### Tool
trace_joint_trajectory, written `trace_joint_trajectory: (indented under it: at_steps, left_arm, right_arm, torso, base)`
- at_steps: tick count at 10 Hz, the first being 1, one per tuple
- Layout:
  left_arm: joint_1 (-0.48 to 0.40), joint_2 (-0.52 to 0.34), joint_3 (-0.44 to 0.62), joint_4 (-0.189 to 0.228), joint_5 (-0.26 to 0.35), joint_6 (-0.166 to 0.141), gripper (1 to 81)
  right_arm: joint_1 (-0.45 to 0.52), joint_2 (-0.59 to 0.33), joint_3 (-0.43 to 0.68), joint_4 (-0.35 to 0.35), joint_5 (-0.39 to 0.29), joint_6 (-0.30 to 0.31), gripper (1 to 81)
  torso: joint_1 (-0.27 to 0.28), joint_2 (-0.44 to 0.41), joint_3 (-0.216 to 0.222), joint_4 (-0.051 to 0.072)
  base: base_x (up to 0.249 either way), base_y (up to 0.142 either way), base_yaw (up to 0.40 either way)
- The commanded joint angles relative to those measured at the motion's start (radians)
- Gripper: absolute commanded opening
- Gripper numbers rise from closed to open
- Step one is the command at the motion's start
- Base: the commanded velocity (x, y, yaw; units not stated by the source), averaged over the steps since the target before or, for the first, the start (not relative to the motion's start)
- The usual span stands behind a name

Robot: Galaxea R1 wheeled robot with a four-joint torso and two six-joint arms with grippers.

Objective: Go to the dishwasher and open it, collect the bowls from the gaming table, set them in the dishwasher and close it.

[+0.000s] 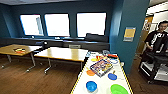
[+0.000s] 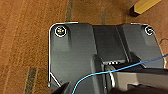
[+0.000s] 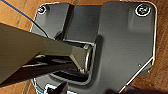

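Two blue bowls (image 1: 91, 86), one green (image 1: 119, 89), one orange (image 1: 90, 72).

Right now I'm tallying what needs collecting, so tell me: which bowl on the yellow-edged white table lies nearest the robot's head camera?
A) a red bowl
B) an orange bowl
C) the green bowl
C: the green bowl sits at the near end of the gaming table, lower in the head view than the blue bowl and the orange bowl.

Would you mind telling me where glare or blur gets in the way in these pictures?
Head view: the three bright windows are blown out to white, with the dark blue wall around them dim; the round blue plastic bowl and green bowl on the white yellow-edged table look soft-edged. Both wrist views: slightly blurred, evenly lit, no glare.
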Motion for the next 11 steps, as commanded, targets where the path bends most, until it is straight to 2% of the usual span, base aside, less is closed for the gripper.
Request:
trace_joint_trajectory:
  at_steps: [1, 4, 7, 11]
  left_arm:
    - [-0.056, -0.039, 0.076, 0.088, 0.049, 0.005, 81.1]
    - [-0.051, -0.043, 0.109, 0.111, 0.051, 0.006, 81.1]
    - [-0.045, -0.041, 0.106, 0.102, 0.049, 0.005, 81.1]
    - [-0.046, -0.039, 0.101, 0.096, 0.051, 0.003, 81.1]
  right_arm:
    - [0.065, -0.035, 0.002, -0.016, -0.039, -0.008, 81.1]
    - [0.076, -0.055, -0.002, -0.016, -0.039, -0.005, 81.1]
    - [0.071, -0.046, 0.005, -0.016, -0.041, -0.008, 81.1]
    - [0.068, -0.037, 0.007, -0.013, -0.039, -0.006, 81.1]
  torso:
    - [0.0, 0.0, 0.0, 0.0]
    - [0.0, 0.0, 0.0, 0.0]
    - [0.0, 0.0, 0.0, 0.0]
    - [0.0, 0.0, 0.0, 0.0]
  base:
    - [0.0, 0.0, -0.314]
    - [0.0, 0.0, -0.266]
    - [0.0, 0.0, -0.22]
    - [0.0, 0.0, 0.0]
